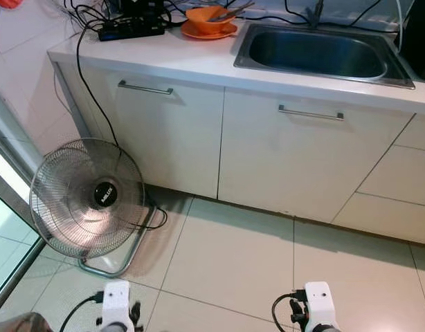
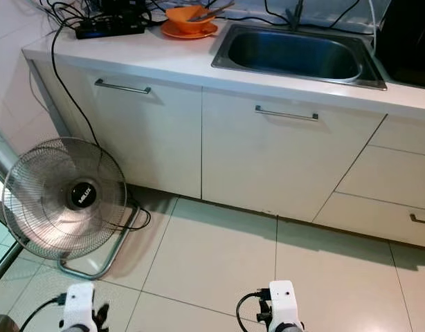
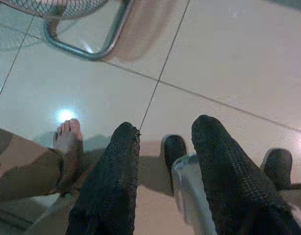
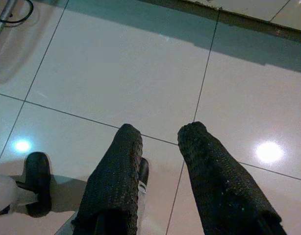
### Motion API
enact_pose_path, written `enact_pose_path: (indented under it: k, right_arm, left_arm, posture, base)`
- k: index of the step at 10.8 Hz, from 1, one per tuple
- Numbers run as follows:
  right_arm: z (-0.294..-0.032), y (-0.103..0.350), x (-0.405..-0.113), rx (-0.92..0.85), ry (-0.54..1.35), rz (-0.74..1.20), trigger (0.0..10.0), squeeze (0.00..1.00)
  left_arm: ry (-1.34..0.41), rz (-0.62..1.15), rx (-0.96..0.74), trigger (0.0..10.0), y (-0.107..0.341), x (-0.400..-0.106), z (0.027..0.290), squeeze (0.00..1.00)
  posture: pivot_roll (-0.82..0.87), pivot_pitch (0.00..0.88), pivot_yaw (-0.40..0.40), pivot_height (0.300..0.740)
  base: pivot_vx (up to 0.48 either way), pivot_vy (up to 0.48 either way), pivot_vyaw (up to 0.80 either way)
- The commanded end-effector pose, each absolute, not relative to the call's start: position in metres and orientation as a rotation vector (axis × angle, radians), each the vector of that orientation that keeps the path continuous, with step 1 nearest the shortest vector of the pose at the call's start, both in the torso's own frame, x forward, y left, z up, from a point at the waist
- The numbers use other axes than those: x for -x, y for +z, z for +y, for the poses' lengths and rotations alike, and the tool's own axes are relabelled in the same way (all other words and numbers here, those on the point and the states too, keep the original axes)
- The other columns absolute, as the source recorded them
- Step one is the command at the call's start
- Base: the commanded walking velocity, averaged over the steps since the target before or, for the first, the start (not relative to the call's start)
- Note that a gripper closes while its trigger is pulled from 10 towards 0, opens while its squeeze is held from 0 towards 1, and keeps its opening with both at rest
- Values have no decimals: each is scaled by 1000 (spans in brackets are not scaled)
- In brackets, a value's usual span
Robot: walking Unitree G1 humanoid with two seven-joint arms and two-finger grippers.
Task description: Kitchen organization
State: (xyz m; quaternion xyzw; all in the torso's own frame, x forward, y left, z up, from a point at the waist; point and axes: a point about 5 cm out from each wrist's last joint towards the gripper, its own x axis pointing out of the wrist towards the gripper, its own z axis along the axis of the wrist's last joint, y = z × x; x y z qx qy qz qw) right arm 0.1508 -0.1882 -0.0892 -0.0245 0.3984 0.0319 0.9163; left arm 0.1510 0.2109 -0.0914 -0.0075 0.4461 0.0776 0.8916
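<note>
Left eye view: both arms hang idle while the robot stands off, left gripper (image 3: 163,181) and right gripper (image 4: 160,171) spread and empty above the floor, the orange bowl (image 1: 209,17) waiting at eleven o'clock beside the sink (image 1: 316,72).

Sink (image 1: 399,69) right end inside the frame edge; contents of orange bowl (image 1: 209,17) too small to tell; fan (image 3: 52,6) cropped at the wrist-view edge; person's foot (image 3: 67,139), leg cropped

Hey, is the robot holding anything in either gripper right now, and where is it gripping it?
Nothing is held: left gripper and right gripper both hang open above the floor.
</note>
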Motion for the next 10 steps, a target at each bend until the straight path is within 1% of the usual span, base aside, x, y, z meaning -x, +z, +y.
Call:
enact_pose_path:
  k: [1,2,6,8,10]
  right_arm:
    - [-191,-89,-152,44,53,822,10000,0]
    - [-191,-89,-151,44,53,824,10000,0]
    - [-191,-89,-151,36,48,829,10000,0]
    - [-191,-90,-150,27,41,844,10000,0]
    - [-191,-90,-151,38,47,838,10000,0]
  left_arm:
    - [162,926,27,10000,-91,-153,210,0]
    - [166,918,27,10000,-91,-153,210,0]
    - [169,926,31,10000,-91,-153,210,0]
    - [168,925,32,10000,-91,-154,210,0]
    - [170,924,31,10000,-91,-154,210,0]
  posture:
    - [7,34,10,740]
    - [7,36,9,740]
    - [8,34,8,740]
    - [10,28,8,740]
    - [11,29,7,740]
  base:
    - [0,0,0]
    - [345,0,0]
    - [480,0,0]
    - [480,0,-800]
    - [435,0,0]
